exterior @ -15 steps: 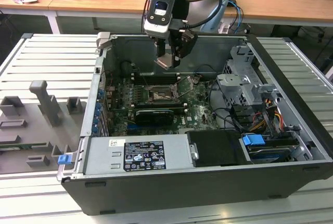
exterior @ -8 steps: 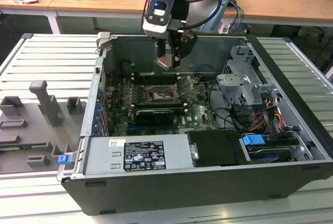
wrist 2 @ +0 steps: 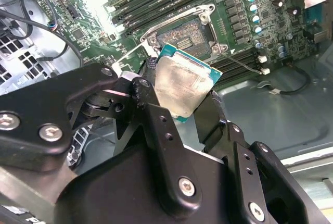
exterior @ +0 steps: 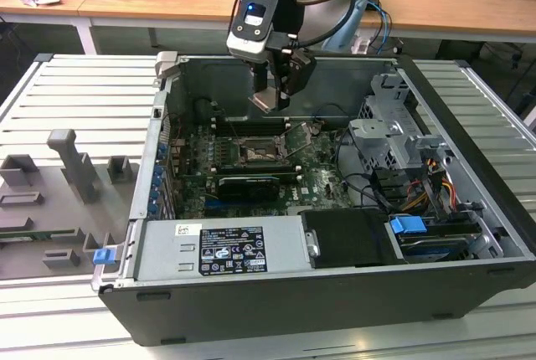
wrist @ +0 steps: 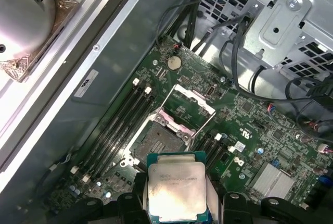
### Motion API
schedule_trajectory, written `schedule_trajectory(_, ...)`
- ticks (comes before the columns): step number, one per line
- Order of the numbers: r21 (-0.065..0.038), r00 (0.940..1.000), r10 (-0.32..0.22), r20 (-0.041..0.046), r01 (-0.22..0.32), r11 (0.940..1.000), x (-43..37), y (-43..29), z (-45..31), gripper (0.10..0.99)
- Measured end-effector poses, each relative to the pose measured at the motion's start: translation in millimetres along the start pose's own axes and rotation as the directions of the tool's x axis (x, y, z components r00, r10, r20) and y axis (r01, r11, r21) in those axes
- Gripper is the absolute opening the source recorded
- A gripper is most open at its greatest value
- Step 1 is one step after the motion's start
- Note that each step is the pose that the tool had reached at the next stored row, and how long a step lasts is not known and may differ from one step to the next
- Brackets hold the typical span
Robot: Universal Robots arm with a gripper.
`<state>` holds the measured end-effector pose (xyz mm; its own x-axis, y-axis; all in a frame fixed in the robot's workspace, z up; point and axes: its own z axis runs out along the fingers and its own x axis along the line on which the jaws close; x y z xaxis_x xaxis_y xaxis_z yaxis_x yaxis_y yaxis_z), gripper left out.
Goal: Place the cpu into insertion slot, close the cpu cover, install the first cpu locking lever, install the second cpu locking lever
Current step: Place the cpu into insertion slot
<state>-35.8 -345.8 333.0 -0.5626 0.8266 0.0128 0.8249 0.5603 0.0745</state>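
Note:
My gripper hangs inside the open computer case, a little above the motherboard, shut on the cpu, whose pale silvery top shows in both wrist views. The black fingers press on two opposite edges of the chip. Below and slightly ahead of it lies the insertion slot, a dark square socket with a silver rim, open and empty. The cpu cover, a thin silver frame, stands swung up along the socket's right edge in the exterior view. A thin wire lever sticks out beside the socket.
Long black memory slots run on both sides of the socket. A black graphics card lies nearer the front, with a grey power supply before it. A drive cage and cables fill the exterior view's right. Grey fixtures stand outside.

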Motion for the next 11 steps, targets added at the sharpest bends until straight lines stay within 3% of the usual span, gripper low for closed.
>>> schedule_trajectory(11, -0.001, 0.9994, 0.034, 0.0025, -0.034, 0.9994, 0.0, -0.1, 1.0, 0.537)
